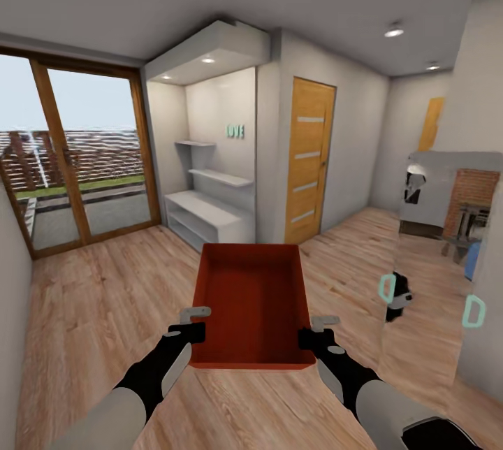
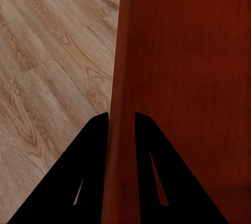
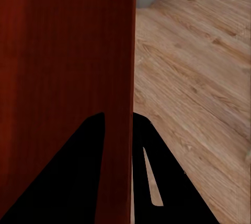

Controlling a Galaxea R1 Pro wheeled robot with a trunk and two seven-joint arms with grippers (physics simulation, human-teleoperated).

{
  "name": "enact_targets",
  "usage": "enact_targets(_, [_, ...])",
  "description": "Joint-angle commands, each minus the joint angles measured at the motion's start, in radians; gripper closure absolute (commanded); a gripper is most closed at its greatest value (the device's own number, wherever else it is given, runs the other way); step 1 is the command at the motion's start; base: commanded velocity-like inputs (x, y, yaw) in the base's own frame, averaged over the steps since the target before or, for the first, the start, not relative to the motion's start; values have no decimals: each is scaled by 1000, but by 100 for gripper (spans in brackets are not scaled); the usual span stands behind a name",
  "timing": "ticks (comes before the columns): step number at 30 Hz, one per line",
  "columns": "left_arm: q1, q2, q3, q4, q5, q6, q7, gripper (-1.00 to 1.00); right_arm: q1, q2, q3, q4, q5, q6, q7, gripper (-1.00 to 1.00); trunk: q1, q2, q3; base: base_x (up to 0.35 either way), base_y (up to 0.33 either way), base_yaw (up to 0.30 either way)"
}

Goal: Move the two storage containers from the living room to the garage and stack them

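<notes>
The left gripper (image 1: 193, 322) pinches the bin's (image 1: 253, 303) left wall, one finger inside and one outside, as the left wrist view shows, where the two dark fingers (image 2: 94, 145) straddle the red rim. The right gripper (image 1: 316, 331) does the same on the opposite wall, its fingers (image 3: 91, 145) clamped either side of the thin edge. Held from both sides near its near end, the bin hangs level above the floor (image 1: 105, 310); a grip on each side probably keeps so wide a box from tipping while it is carried.

The bin is a plain orange-red box, open-topped, with smooth walls that slope slightly inward toward a flat bottom, and it is empty. Under it run light wood planks with a visible grain, so this is still the living room, not the garage.

Farther off stand white built-in shelves (image 1: 209, 205) in a recess, a wooden door (image 1: 309, 160) with pale horizontal strips, a wood-framed glass door (image 1: 77, 156) on the left, and a brick fireplace (image 1: 475, 198) at the right.
</notes>
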Motion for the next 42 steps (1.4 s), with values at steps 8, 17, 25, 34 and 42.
enact_targets(8, [0, 2, 81, -2, 49, 3, 11, 100, 0, -2, -16, -3, -9, -1, 5, 100, 1, -1, 0, 323, 0, 0])
enact_targets(17, [0, 0, 81, -2, 49, 3, 11, 100, 0, -2, -16, -3, -8, -1, 3, 100, 1, -1, 0, 323, 0, -36])
enact_targets(25, [0, 1, 81, -2, 49, 3, 11, 100, 0, 0, -16, -3, -8, -1, 4, 100, 1, -1, 0, 323, 0, -230])
enact_targets(34, [0, 2, 81, -2, 49, 3, 11, 100, 0, 1, -16, -3, -10, 0, 5, 100, 1, -1, 0, 323, 0, -130])
enact_targets(42, [0, 0, 81, -2, 49, 3, 11, 100, 0, 0, -16, -3, -10, 1, 5, 100, 1, -1, 0, 323, 0, -3])
